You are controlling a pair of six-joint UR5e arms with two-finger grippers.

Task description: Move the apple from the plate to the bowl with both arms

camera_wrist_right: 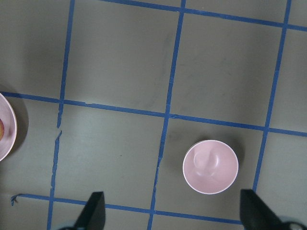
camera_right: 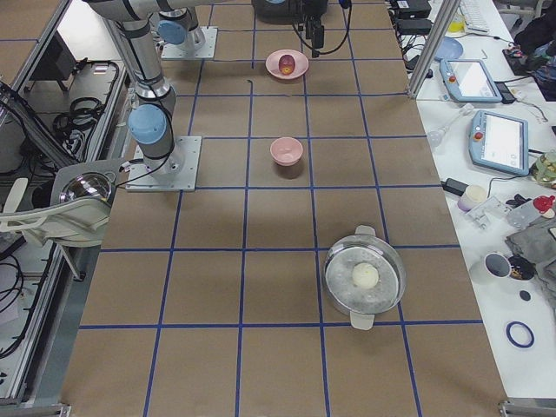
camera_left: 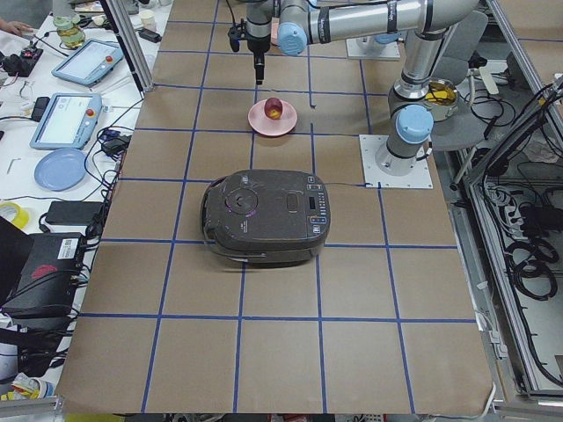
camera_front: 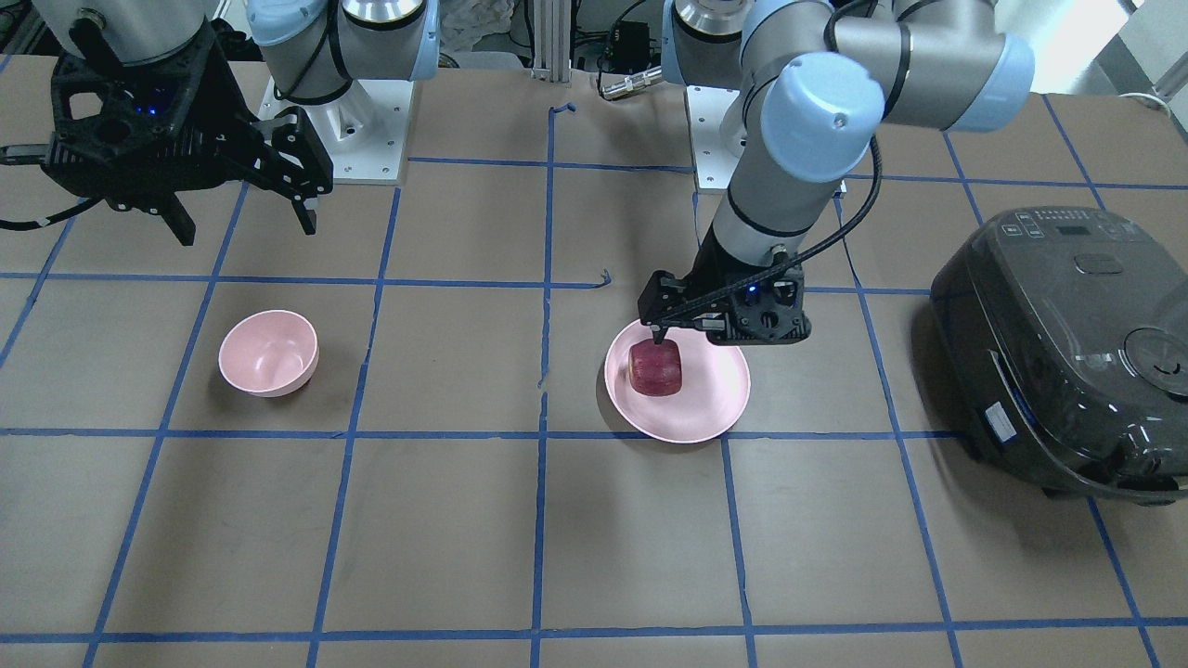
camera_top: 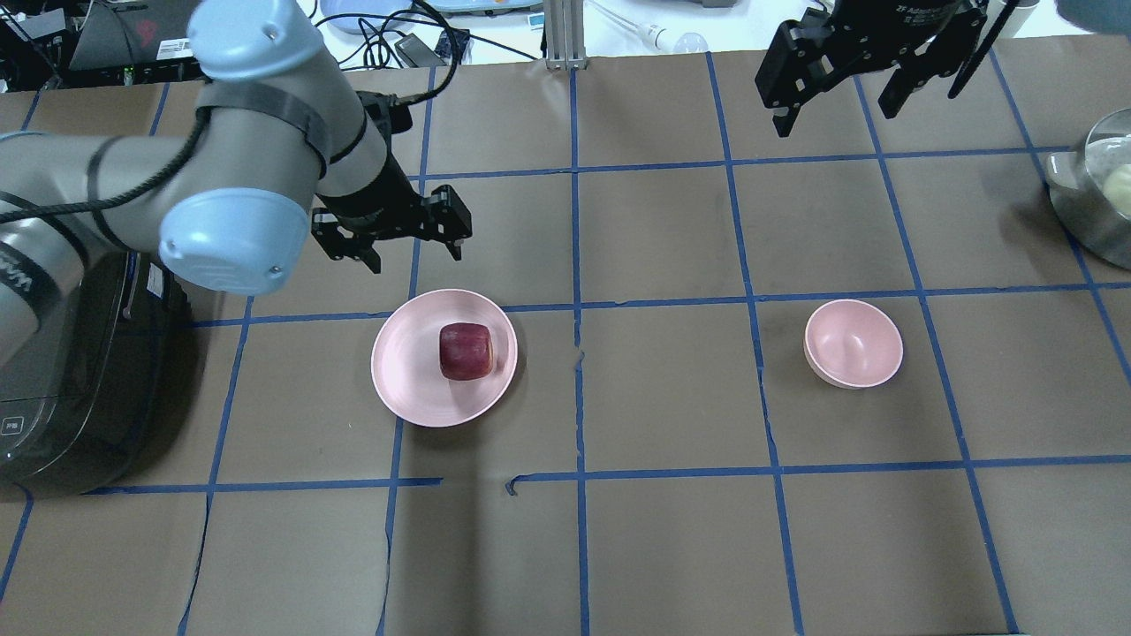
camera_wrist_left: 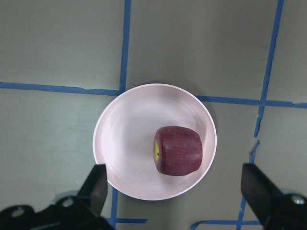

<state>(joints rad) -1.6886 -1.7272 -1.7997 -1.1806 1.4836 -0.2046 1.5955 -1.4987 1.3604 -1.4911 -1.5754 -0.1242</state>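
Observation:
The dark red apple (camera_top: pixel 466 351) lies on its side on the pale pink plate (camera_top: pixel 406 362), left of the table's middle. My left gripper (camera_top: pixel 415 258) is open and empty, above the plate's far rim; its wrist view shows the apple (camera_wrist_left: pixel 178 150) on the plate (camera_wrist_left: pixel 124 143) between the spread fingers (camera_wrist_left: pixel 98 187). The small pink bowl (camera_top: pixel 853 343) stands empty to the right. My right gripper (camera_top: pixel 835 115) is open and empty, high above the table beyond the bowl; its wrist view looks down on the bowl (camera_wrist_right: pixel 210 166).
A black rice cooker (camera_top: pixel 53 397) stands at the table's left end, near my left arm. A metal pot (camera_top: pixel 1096 194) holding a pale ball sits at the right edge. Blue tape lines grid the brown table.

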